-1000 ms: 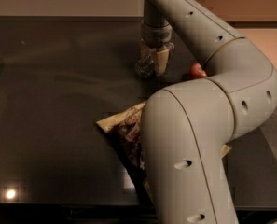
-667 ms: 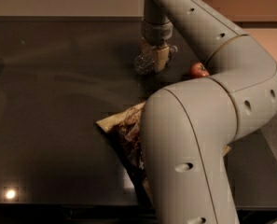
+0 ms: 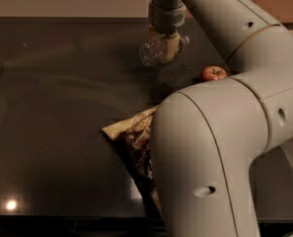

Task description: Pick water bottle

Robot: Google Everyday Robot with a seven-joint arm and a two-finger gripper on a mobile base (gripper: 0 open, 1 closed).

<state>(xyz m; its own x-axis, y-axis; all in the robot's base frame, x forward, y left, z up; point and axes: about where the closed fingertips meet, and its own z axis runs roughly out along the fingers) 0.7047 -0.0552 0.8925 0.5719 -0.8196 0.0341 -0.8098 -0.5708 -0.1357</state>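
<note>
The bottle [image 3: 148, 54] is small and clear, its ribbed plastic catching pale glints against the dark table [image 3: 62, 112]. It lies tilted on its side, the rounded body sticking out to the left of the gripper [image 3: 166, 51] and a pale end showing on the right; its label cannot be made out. The gripper hangs straight down from the arm [image 3: 235, 28] over the far middle of the table, and its tan fingers [image 3: 171, 47] are clamped on the bottle, which seems to hang just above the surface. A red apple [image 3: 214, 73] sits on the table to the right of it, partly behind the arm's elbow, and a chip bag [image 3: 133, 132] lies flat nearer the camera, half hidden by the big arm link. Compared with a moment ago, the gripper and the bottle stand higher in the view and farther from the bag; the apple and the bag lie where they were.
</note>
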